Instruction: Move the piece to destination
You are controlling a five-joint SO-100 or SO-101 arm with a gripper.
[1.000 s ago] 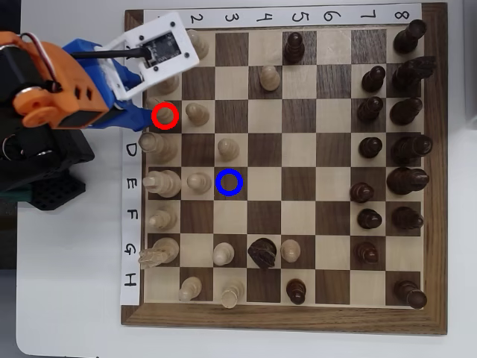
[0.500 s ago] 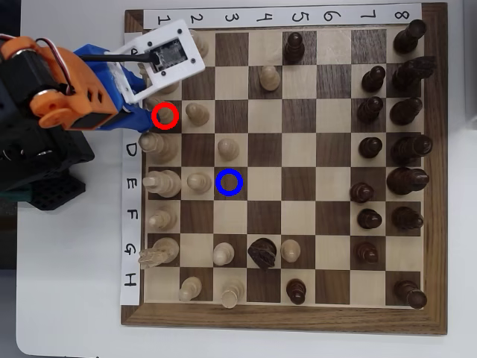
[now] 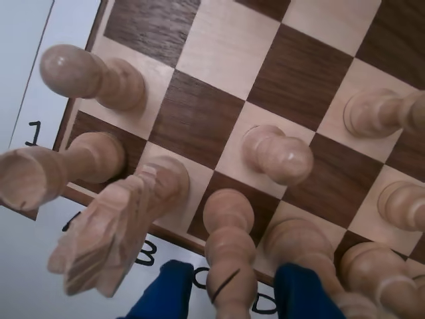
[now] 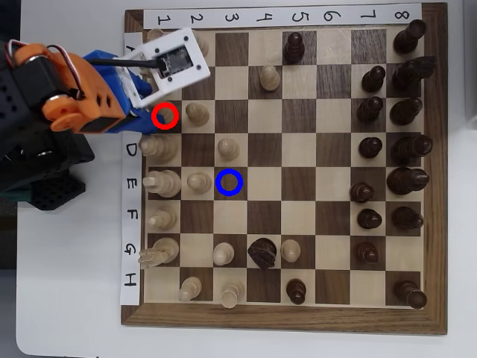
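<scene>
Drifting slightly back toward the board's edge since a moment ago, I am holding my hand (image 3: 229, 292) spread wide astride the piece (image 3: 229, 249), lining up a lift toward the blue-ringed destination (image 4: 229, 182).

End effector (image 3: 229, 292) fingertips cut off at wrist-view bottom edge

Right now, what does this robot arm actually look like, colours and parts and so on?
In the overhead view the arm has orange housings over black motor blocks, blue parts toward the gripper, a white square plate carrying a small camera with a black cable, and thin wires near the top. The wrist view shows two blue fingers.
</scene>
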